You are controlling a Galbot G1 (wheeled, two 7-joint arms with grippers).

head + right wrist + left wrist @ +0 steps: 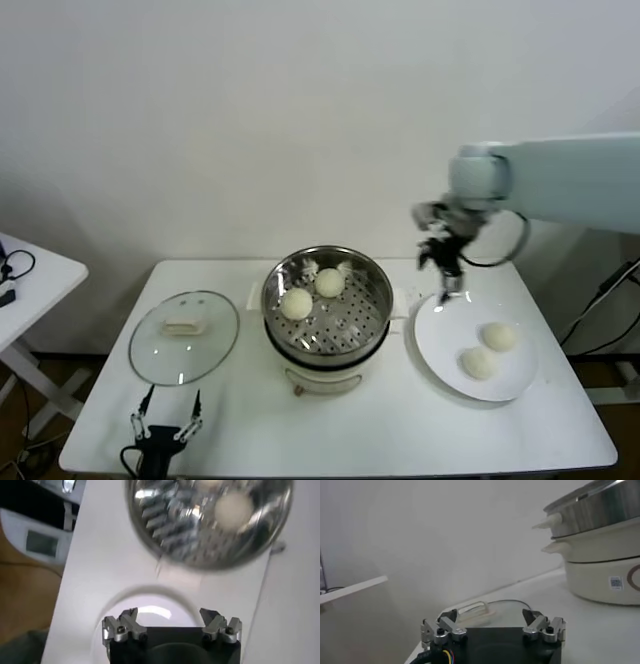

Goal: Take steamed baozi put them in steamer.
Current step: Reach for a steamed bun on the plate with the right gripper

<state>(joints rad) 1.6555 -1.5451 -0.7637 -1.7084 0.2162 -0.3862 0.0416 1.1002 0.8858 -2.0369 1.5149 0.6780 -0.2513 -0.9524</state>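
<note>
The steamer, a shiny steel basket on a cream pot base, stands mid-table with two baozi on its perforated floor. Two more baozi lie on the white plate to its right. My right gripper is open and empty, raised above the plate's far left edge, between plate and steamer. Its wrist view shows the steamer with a baozi and the plate under the open gripper. My left gripper is open and empty at the table's front left.
A flat glass lid lies left of the steamer; it also shows in the left wrist view just beyond the left gripper, with the pot base to one side. A second white table stands at far left.
</note>
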